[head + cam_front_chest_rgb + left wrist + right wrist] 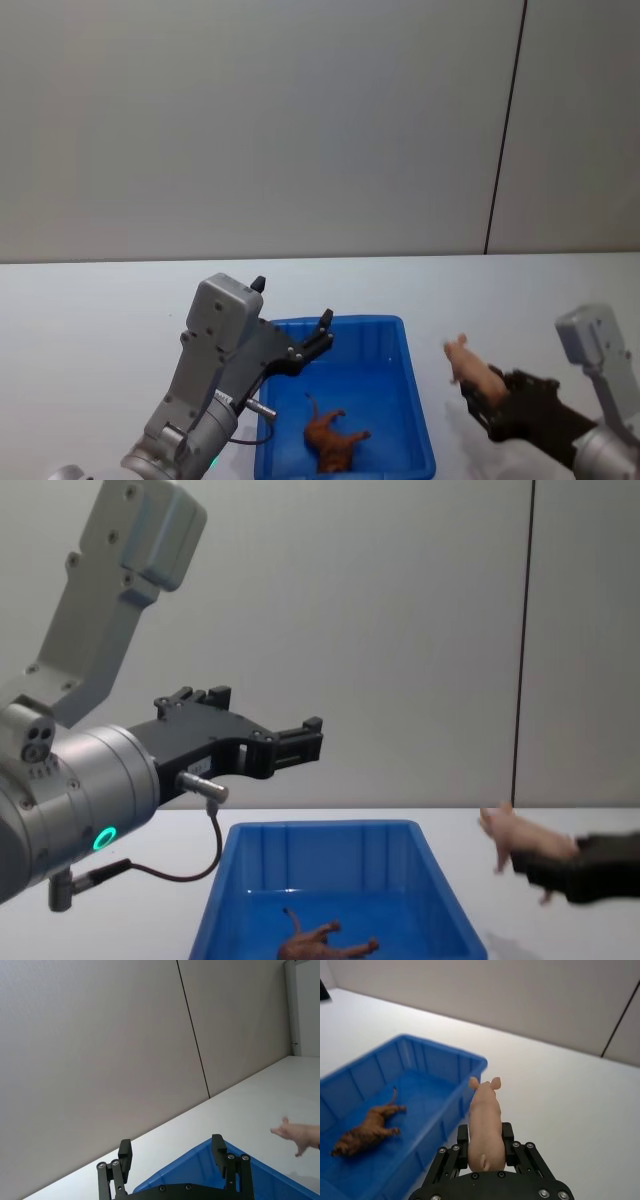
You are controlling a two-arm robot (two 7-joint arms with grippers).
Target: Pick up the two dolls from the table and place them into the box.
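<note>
Along the back, a plain grey wall (250,120) spans the full width, flat and bare. One thin dark seam (505,130) cuts it from top to bottom, right of centre in the head view and leaning a touch. The chest view has the same seam, again over to the right. In the left wrist view, a pale door frame (290,1000) stands at the wall's far end, with a small dark fitting (294,1043) on its edge. In the right wrist view there's a dark shape (324,991), cut off by the picture's edge and too cropped to identify.
</note>
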